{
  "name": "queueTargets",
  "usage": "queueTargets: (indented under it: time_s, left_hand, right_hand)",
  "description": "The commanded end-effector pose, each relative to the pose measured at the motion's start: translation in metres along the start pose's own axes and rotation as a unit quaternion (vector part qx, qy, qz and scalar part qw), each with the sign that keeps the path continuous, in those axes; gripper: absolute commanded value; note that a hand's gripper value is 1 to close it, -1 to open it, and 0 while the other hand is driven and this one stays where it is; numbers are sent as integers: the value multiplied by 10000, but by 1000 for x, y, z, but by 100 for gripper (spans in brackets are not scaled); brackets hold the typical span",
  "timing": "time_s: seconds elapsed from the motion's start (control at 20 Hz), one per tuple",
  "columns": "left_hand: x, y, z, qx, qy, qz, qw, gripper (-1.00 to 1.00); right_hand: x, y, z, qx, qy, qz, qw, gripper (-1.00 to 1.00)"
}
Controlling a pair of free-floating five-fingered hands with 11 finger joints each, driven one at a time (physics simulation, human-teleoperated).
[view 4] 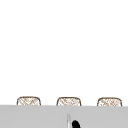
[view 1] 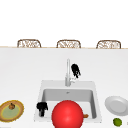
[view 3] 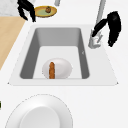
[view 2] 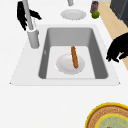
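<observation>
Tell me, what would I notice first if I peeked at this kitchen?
Probably the big red ball at the front of the sink. Next, the right hand, fingers hanging down beside the faucet, and the left hand at the sink's left front edge. In the basin, a sausage lies on a white plate.

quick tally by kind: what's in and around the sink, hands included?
Hands: 2 (left hand, right hand)
Plates: 3 (white plate in the sink, white plate on the counter, yellow plate)
Sausage: 1
Lime: 1
Red ball: 1
Faucet: 1
Total: 9
</observation>
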Motion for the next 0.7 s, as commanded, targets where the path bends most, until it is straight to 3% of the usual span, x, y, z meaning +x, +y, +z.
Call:
queueTargets:
  time_s: [0.0, 0.3, 0.35, 0.4, 0.65]
  left_hand:
    - [0, 0, 0, 0, 0, 0, 10000, 0]
    - [0, 0, 0, 0, 0, 0, 10000, 0]
    - [0, 0, 0, 0, 0, 0, 10000, 0]
    - [0, 0, 0, 0, 0, 0, 10000, 0]
    - [0, 0, 0, 0, 0, 0, 10000, 0]
  right_hand:
    - [3, 8, -17, -39, 62, 233, 9997, -100]
    - [3, 11, -35, -55, 151, 199, 9997, -100]
    - [3, 13, -35, -53, 144, 214, 9997, 100]
    - [2, 13, -31, -54, 113, 338, 9994, 100]
    - [-17, 18, -9, 264, -121, 56, 9996, 100]
